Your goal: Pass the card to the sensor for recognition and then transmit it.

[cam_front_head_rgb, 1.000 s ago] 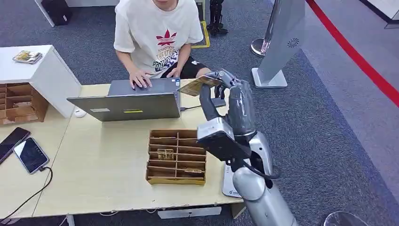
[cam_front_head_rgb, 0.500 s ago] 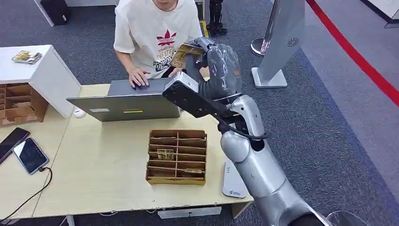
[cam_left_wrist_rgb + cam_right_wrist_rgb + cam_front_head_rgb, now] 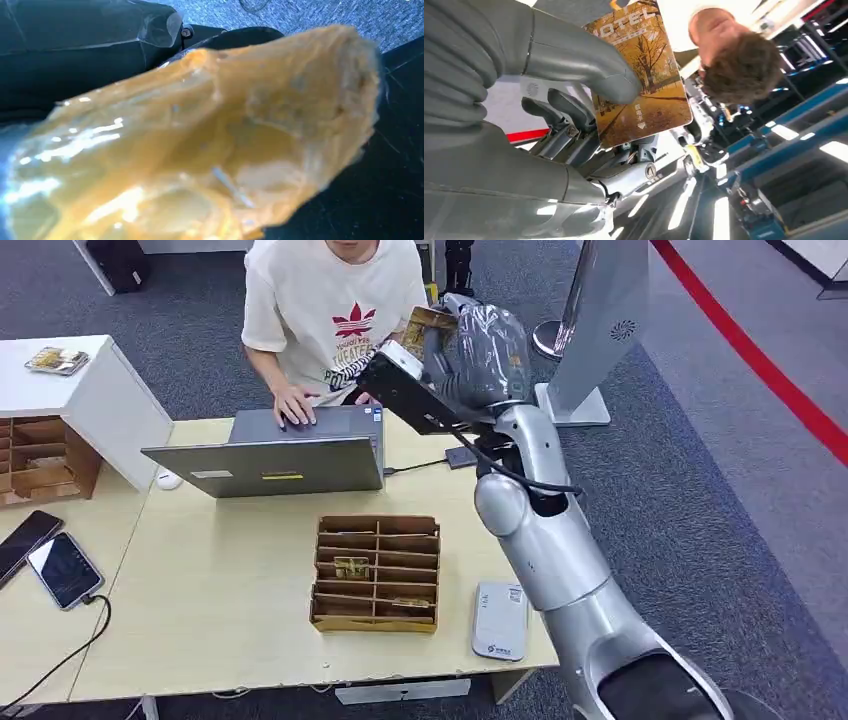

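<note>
My right hand (image 3: 482,344) is raised high over the far edge of the table, in front of the seated person (image 3: 330,300). It pinches a golden hotel card (image 3: 424,320) between thumb and fingers. In the right wrist view the card (image 3: 644,85) shows an autumn-tree print, with the thumb (image 3: 589,70) pressed on its face and the hand (image 3: 569,105) behind it. The white card sensor (image 3: 500,620) lies flat at the table's front right corner, well below and behind the hand. In the left wrist view a blurred amber shape (image 3: 200,145) sits close to the lens, so the left hand's state is unclear.
An open laptop (image 3: 270,455) stands before the person. A wooden card organiser (image 3: 377,572) sits mid-table, left of the sensor. Two phones (image 3: 55,562) lie at the left. A white cabinet (image 3: 75,390) stands at the far left and a grey kiosk (image 3: 600,320) at the right.
My right arm has carried the card from high above the table's far right part forward toward the person. The sensor, earlier partly covered by the arm, now shows fully.
</note>
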You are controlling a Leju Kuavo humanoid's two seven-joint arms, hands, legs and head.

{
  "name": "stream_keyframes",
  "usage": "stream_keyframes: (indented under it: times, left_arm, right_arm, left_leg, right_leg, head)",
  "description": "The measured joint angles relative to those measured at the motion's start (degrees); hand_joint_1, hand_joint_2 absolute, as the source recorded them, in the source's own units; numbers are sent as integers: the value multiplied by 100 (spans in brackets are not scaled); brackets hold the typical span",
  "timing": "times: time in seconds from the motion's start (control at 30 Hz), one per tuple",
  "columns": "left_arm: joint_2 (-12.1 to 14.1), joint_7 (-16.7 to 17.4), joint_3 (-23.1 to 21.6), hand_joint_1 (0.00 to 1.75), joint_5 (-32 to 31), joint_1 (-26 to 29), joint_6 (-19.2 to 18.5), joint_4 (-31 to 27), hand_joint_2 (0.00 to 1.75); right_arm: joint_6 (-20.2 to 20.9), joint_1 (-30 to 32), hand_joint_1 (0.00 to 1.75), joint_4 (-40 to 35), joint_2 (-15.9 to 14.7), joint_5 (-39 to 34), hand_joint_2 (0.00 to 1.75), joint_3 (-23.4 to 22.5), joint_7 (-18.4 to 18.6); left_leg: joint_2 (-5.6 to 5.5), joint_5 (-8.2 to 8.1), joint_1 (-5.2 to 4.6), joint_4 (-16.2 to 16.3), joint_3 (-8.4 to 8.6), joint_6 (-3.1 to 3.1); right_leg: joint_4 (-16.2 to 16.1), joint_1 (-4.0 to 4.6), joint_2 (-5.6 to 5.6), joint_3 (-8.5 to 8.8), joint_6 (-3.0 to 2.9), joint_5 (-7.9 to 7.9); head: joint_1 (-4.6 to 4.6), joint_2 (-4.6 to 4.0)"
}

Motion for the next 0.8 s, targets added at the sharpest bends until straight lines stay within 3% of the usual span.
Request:
stream_keyframes:
  times: [0.67, 0.8]
  left_arm:
    - [2, 2, -2, 0, -9, -4, -37, 0, 0]
    - [7, 4, -2, 0, -55, -11, -77, 0, 0]
  right_arm:
    - [0, -43, 175, 459, 0, 147, 175, -157, 7]
    - [13, -43, 175, 536, 0, 490, 175, -153, 57]
  left_leg:
    - [0, 0, 0, 0, -1, 0]
    - [0, 0, 0, 0, -1, 0]
  right_leg:
    - [0, 0, 0, -2, 0, 0]
    - [0, 0, 0, -3, 0, 0]
  head:
    - [0, 0]
    - [-2, 0]
